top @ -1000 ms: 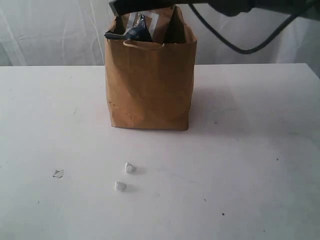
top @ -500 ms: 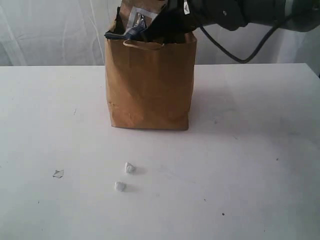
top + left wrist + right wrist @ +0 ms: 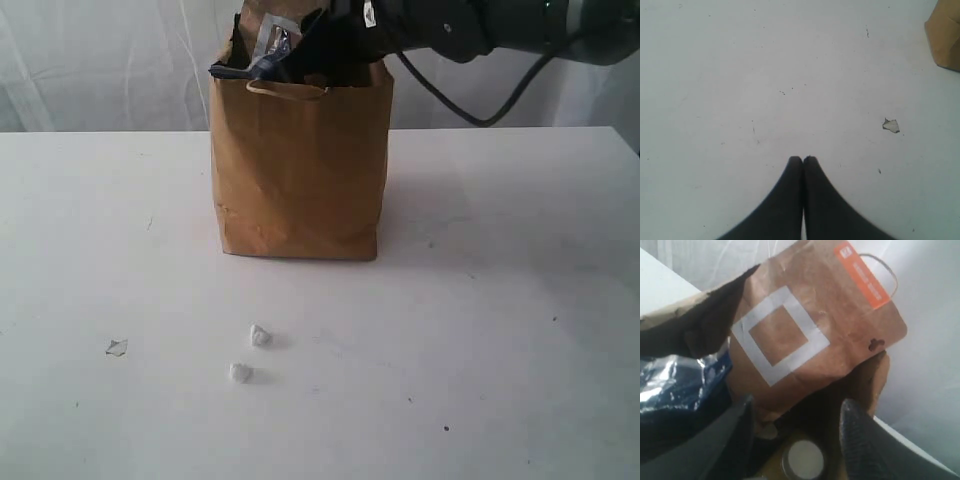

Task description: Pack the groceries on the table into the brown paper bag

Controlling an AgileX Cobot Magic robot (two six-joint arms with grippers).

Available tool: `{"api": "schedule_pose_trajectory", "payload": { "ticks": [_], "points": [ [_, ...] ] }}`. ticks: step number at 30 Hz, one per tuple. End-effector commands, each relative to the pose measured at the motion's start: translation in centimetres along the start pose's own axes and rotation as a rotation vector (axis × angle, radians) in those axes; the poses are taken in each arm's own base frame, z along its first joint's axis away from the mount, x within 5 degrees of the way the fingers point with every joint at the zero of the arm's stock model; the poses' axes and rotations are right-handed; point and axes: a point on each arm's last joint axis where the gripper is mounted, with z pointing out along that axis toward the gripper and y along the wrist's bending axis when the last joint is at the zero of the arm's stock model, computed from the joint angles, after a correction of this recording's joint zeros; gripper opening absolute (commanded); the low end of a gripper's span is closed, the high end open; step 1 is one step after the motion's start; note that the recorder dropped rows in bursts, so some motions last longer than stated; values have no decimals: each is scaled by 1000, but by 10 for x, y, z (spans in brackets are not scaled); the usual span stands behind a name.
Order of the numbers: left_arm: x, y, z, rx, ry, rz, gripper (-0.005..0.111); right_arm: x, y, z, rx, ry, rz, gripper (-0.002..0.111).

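two hands and one bag. the brown paper bag [image 3: 300, 170] stands upright on the white worktop [image 3: 520, 300], its mouth open. the right arm [image 3: 480, 25] reaches across to the bag's mouth. the right hand [image 3: 797, 407] hangs just over the opening, released, its fingers [image 3: 860, 440] spread apart with nothing clamped between them. just beyond the fingertips is the brown pouch [image 3: 790, 335], marked with a white square outline and an orange label [image 3: 862, 275]. it stands tilted inside the bag and sticks out above the bag's rim. beside the pouch, also in the bag, lies the long dark packet [image 3: 675, 390], glossy blue-black, one end poking over the rim. deeper in the bag, below the right hand, a round pale top [image 3: 802, 460] shows; which container it belongs to cannot be told. the left hand [image 3: 802, 160] is clenched, fingertips pressed together and empty. it hovers over bare worktop well apart from the bag, one corner of which shows at the edge of the left wrist view. three small pale scraps [image 3: 261, 336] lie on the worktop on the camera side of the bag, two near each other and the third farther off.
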Motion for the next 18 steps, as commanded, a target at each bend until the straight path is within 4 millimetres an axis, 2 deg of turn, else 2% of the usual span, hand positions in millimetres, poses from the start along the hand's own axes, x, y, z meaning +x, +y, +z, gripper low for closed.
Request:
{"api": "schedule_pose_trajectory", "payload": {
  "ticks": [1, 5, 8, 11, 15, 18],
  "points": [
    [0, 0, 0, -5, -9, 1, 0, 3, -5, -6, 22, 63, 17, 50],
    [0, 0, 0, -4, -11, 1, 0, -1, -5, -18, 33, 104, 17, 50],
    [0, 0, 0, -4, -11, 1, 0, -1, -6, -17, 34, 95, 14, 50],
    [0, 0, 0, -4, -11, 1, 0, -10, -5, -29, 28, 67, 57, 50],
    [0, 0, 0, -4, -11, 1, 0, -13, -5, -29, 18, 25, 76, 50],
    [0, 0, 0, -4, -11, 1, 0, -23, -2, -42, 0, -4, 127, 50]
  ]
}}
